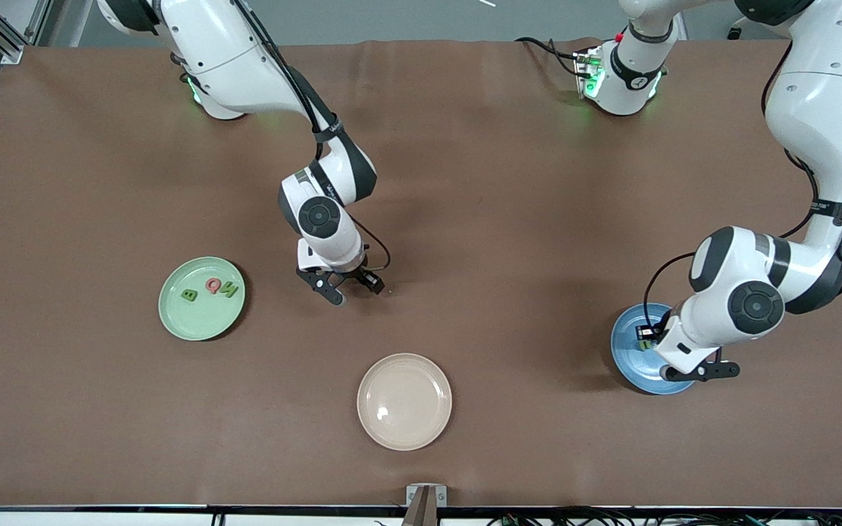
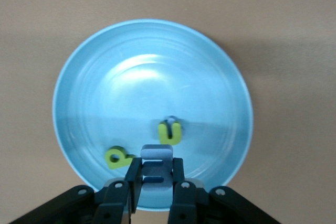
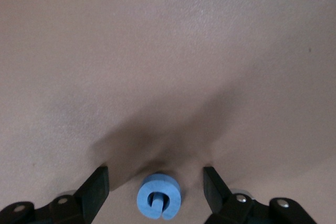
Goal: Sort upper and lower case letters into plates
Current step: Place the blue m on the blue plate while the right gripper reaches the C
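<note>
Brown cloth covers the tabletop (image 1: 465, 183) in the front view. A mint green plate (image 1: 202, 298) lies toward the right arm's end, carrying three letters: a green B (image 1: 188, 295), a red Q (image 1: 213, 285) and a green N (image 1: 229, 290). A cream-beige plate (image 1: 404, 401) sits near the middle of the edge closest to the front camera. A blue plate (image 1: 629, 351) lies toward the left arm's end, partly covered by the left arm. The right gripper (image 1: 340, 286) hangs low over bare cloth, between the green plate and the table's middle, and the left gripper (image 1: 647, 337) is over the blue plate

From the left wrist view, the blue plate (image 2: 152, 77) holds two yellow-green letters, a u (image 2: 170, 132) and a q-like one (image 2: 118, 157). The left gripper (image 2: 156, 179) is clamped on a blue letter (image 2: 156, 162) above the plate's rim

From the right wrist view, the right gripper (image 3: 156, 187) stands with its fingers spread wide, one on each side of a blue round letter (image 3: 159, 196) lying on the cloth, neither finger touching it
</note>
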